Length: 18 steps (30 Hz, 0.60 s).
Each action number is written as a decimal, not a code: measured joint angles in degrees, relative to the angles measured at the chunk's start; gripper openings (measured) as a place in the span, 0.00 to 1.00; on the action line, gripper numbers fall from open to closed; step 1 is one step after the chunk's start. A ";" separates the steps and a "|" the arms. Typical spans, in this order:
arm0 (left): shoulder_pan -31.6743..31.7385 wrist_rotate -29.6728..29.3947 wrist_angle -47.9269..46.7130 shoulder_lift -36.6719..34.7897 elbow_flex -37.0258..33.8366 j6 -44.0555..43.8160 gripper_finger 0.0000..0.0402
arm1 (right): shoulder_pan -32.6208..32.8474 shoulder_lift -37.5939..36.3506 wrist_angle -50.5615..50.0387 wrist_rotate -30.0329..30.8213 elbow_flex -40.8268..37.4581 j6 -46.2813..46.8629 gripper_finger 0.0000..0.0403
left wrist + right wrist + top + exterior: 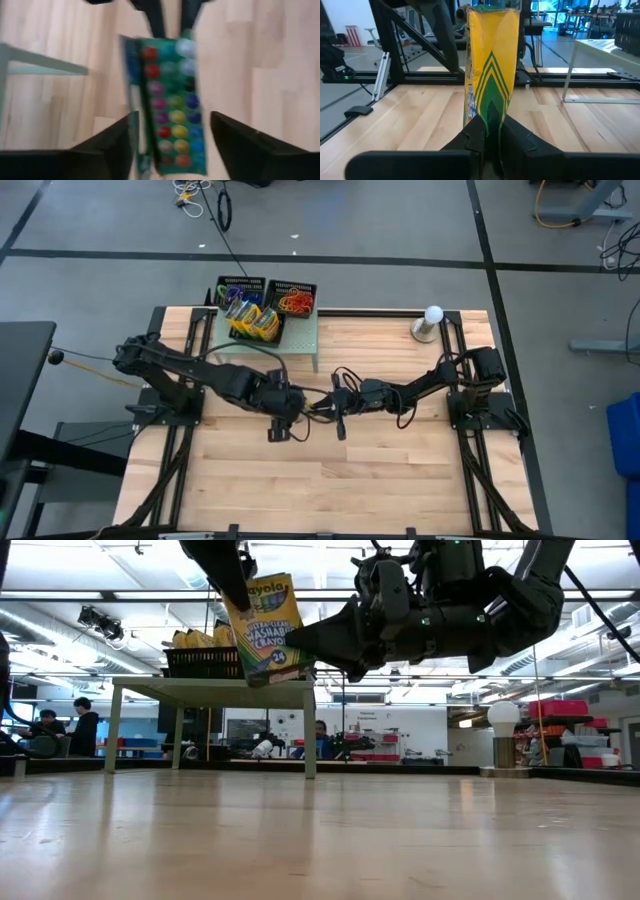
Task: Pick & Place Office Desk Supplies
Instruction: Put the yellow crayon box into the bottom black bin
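A yellow-and-green crayon box [265,630] hangs high above the middle of the table, between the two arms. My right gripper [489,125] reaches in from the table's right and is shut on the box [490,65]. My left gripper [172,120] comes slanting down from the left and is open. Its two fingers stand on either side of the box [172,100], one close beside the box's edge. In the high view the left gripper [300,408] and the right gripper [327,406] nearly meet at mid-table. My right gripper pinches the box's lower end [487,112] between its two fingers, which lie on the two broad faces. The fingers [320,640] come level from the table's right side. The box stands about upright above them, slightly tilted, lifted clear of the table.
A small pale green stand [300,345] at the table's far edge carries three black mesh trays, one with crayon boxes [252,320], one with rubber bands [295,302], one with purple and green things. A white ball-topped stand [432,320] sits at the far right. Bare wood lies toward the near edge.
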 joint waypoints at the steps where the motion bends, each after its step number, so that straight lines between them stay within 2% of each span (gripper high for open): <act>1: -0.04 0.69 0.01 0.00 0.00 0.87 0.59 | 0.00 0.00 0.08 -0.06 0.00 0.00 0.10; 9: 0.67 2.56 -1.35 0.00 0.48 3.70 0.21 | 0.00 0.00 0.08 -0.15 -0.01 1.31 0.16; 12: 1.59 2.94 -5.18 0.10 3.17 3.87 0.18 | -0.01 -0.08 0.55 1.06 0.08 1.68 0.19; 18: 5.30 1.36 -15.99 0.22 13.22 0.31 0.16 | -0.42 -0.50 -0.92 5.19 0.28 1.05 0.31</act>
